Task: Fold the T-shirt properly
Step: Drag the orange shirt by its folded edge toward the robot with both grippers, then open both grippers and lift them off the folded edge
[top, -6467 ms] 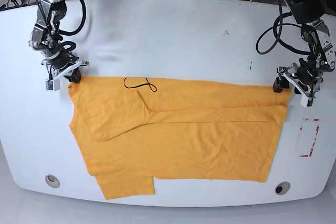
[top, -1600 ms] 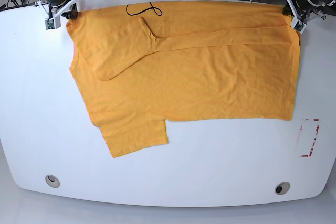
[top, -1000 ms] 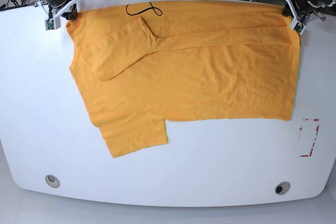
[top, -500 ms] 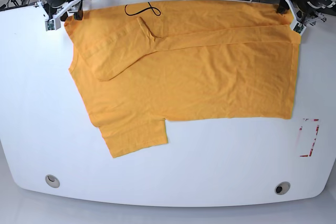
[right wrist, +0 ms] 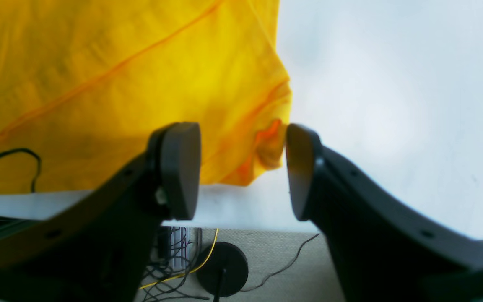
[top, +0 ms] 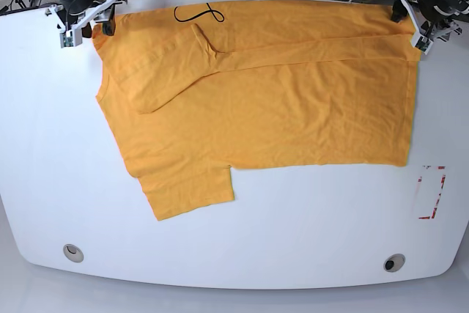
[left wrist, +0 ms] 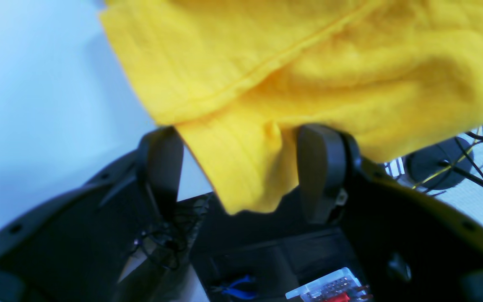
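1. Base view: the T-shirt (top: 256, 93), soft, wrinkled orange-yellow cotton, lies flat on the white rounded worktop (top: 308, 232), its top hem along the far edge, a black squiggle (top: 198, 14) near the collar. Both tools sit at the shirt's far corners. A red-marked tag (top: 430, 192) lies beside the shirt's lower corner.
2. Left wrist view: the left tool (left wrist: 241, 172) stands spread; a limp hemmed corner of the shirt hangs between its dark fingers (left wrist: 321, 167), ungripped, over the worktop's edge.
3. Right wrist view: the right tool (right wrist: 241, 167) is spread too, the shirt's crumpled corner between its pads (right wrist: 180, 167), just beside one.
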{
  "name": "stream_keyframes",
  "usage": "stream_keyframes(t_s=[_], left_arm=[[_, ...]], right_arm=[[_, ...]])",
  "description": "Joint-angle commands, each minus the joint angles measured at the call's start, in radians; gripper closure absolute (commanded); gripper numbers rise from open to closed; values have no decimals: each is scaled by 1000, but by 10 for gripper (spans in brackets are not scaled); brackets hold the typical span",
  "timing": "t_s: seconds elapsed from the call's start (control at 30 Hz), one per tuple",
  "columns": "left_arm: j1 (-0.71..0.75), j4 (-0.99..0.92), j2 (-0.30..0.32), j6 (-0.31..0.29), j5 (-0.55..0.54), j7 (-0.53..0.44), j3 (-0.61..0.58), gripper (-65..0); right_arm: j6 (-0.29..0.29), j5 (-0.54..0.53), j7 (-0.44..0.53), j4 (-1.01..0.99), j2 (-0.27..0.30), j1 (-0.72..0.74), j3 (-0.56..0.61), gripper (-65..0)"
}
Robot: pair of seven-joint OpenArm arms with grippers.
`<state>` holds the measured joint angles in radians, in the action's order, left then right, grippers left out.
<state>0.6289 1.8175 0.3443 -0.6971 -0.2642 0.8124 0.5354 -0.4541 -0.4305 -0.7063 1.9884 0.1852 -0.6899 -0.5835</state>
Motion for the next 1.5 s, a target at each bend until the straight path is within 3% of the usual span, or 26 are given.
stream_keyframes(t_s=[0.0,0.57,0.9,1.47], left_arm=[[9,44,15,-1,-1,-17,37,-399],[-88,128,32,-1,-2,-5,134,-394],[-249,87,72,-1,7,19,202,-407],[-497,38,132,-1,14,78,180,-416]], right_arm=[[-15,-11,20,53,17,4,-15,-315],[-29,-5,-21,90,45,133,13,-318],[-21,-2,-54,85,44,206,15,-318],[-19,5,-77,49,52,429,22,-342]])
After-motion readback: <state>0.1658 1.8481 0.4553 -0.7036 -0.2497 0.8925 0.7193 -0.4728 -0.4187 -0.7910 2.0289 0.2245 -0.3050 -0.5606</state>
